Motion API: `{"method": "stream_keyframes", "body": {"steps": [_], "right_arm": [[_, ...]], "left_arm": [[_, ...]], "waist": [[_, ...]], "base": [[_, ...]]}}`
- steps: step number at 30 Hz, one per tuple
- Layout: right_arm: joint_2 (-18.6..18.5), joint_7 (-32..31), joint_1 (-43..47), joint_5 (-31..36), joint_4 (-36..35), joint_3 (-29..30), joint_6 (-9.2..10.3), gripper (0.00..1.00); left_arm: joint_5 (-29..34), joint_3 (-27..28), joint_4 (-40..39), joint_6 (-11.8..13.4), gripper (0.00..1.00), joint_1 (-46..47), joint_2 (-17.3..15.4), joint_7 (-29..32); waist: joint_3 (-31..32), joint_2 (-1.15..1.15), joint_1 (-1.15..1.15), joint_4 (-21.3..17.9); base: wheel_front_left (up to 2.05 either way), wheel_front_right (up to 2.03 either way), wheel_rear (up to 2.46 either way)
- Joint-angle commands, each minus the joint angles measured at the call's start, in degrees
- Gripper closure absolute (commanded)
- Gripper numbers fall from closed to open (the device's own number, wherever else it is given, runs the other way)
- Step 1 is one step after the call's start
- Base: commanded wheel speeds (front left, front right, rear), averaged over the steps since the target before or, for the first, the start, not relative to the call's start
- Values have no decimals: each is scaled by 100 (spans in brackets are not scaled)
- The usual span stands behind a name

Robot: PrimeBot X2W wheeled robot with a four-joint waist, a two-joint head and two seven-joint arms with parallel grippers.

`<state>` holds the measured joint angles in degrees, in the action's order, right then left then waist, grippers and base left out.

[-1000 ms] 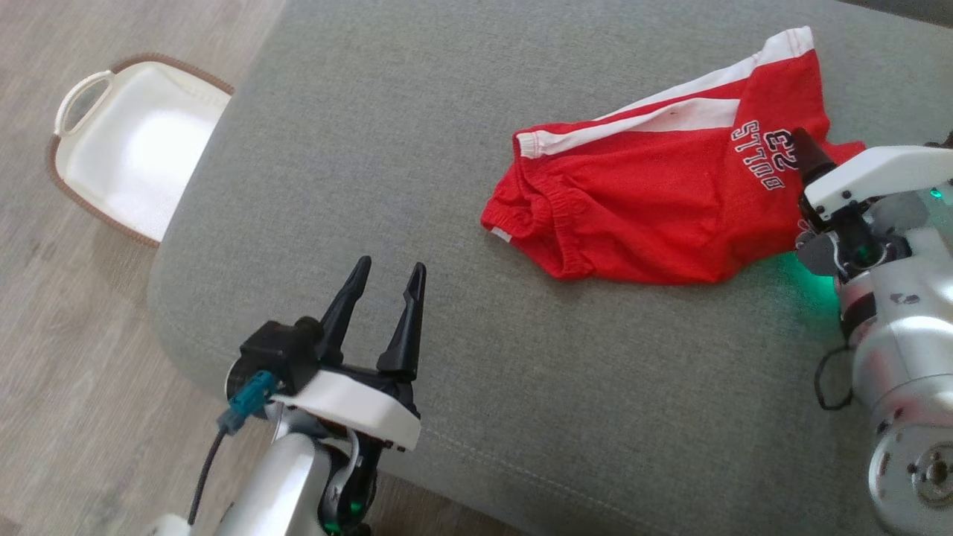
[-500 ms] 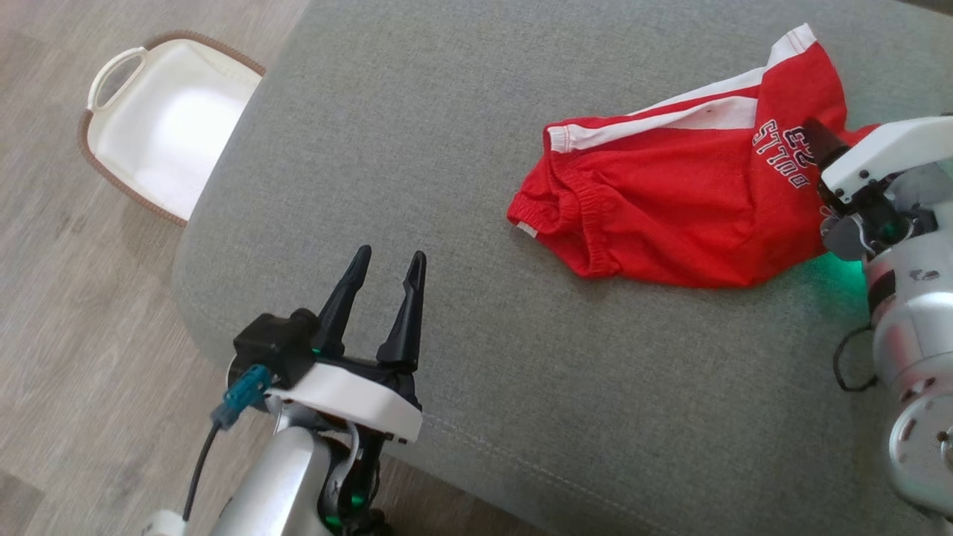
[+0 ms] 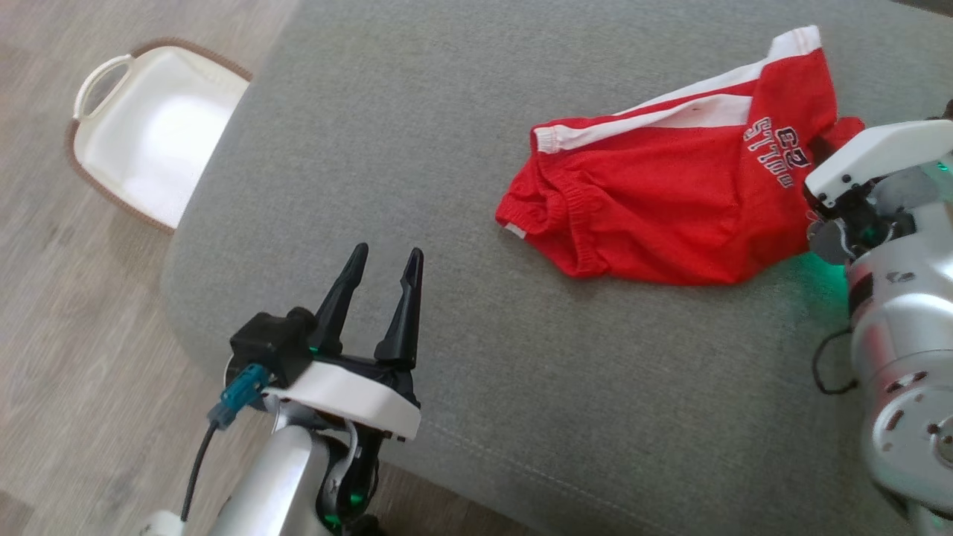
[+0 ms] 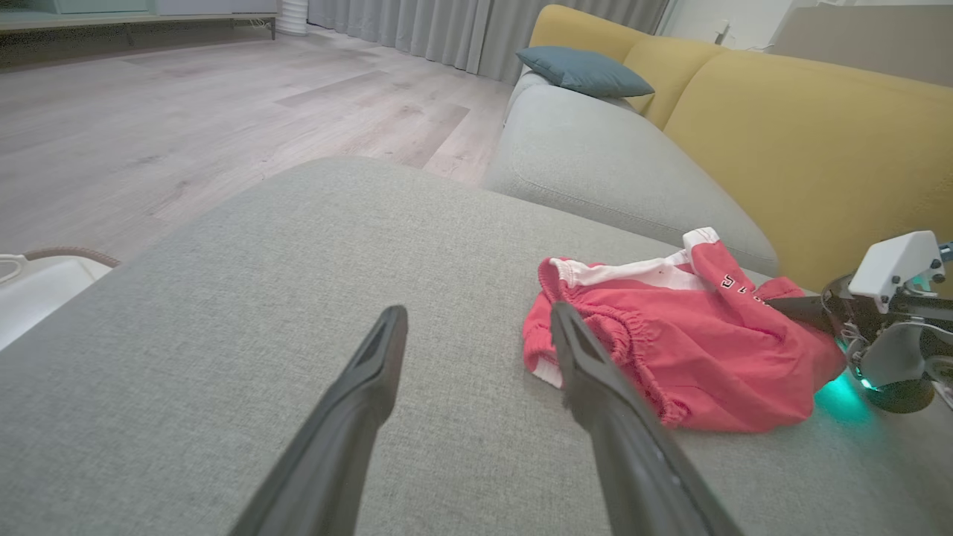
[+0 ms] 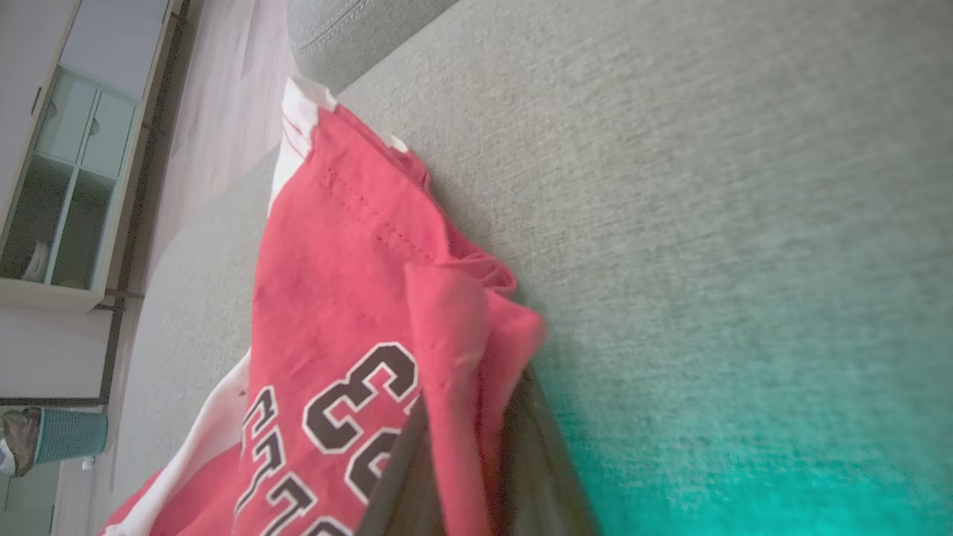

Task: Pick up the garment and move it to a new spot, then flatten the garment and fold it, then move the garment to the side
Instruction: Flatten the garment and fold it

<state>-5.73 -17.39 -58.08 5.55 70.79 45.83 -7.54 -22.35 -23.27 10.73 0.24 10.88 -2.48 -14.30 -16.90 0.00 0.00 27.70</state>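
Heads up: your right gripper [image 3: 821, 147] has just snapped closed. A second ago it sat wide open at the right edge of the garment [image 3: 655, 216]. Now it's pinching a fold of red cloth beside the printed number. The right wrist view shows this clearly, with the fold standing between the two dark fingers [image 5: 540, 461].

The garment hasn't left the sofa cushion [image 3: 417, 112]. It lies crumpled at the upper right of the head frame, waistband end toward centre, white stripe along the top. The slight shift of the whole head picture is camera motion, not the cloth moving.

Your left gripper [image 3: 387, 257] is unchanged: open, empty, over bare cushion at lower left, well apart from the garment. The white basket [image 3: 160, 141] is on the floor at upper left, not involved.

What it means: the grasp for step one looks made, so lift and carry to the new spot should come next. My read is that the bite is on one corner fold only, so expect the rest to hang and drag. Check the pinch holds as you raise. Flatten, fold and move aside are not yet started.
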Motion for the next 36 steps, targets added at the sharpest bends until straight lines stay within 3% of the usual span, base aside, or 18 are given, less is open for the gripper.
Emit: {"method": "stream_keyframes", "body": {"steps": [1,10,17,27,36], "right_arm": [[178,166,22,22,-121,-9,5,100],[257,960,115,-413,-298,-140,5,100],[276,1357,448,-1070,-567,-585,5,100],[284,1585,1440,-2269,-1049,-1234,5,100],[284,1750,1972,-2978,-1340,-1665,5,100]], "left_arm": [[26,223,-211,-8,0,178,-40,-70],[135,356,-203,-49,0,146,-40,-70],[211,480,-206,-95,0,51,-40,-70],[351,699,-151,-208,0,-269,-40,-70],[414,702,-128,-283,0,-456,-40,-70]], "waist": [[41,0,0,-86],[218,0,0,-445],[440,0,0,-792],[1003,0,0,-1327],[1213,0,0,-1398]], "base": [[0,0,0],[0,0,0],[0,0,0],[0,0,0],[0,0,0]]}}
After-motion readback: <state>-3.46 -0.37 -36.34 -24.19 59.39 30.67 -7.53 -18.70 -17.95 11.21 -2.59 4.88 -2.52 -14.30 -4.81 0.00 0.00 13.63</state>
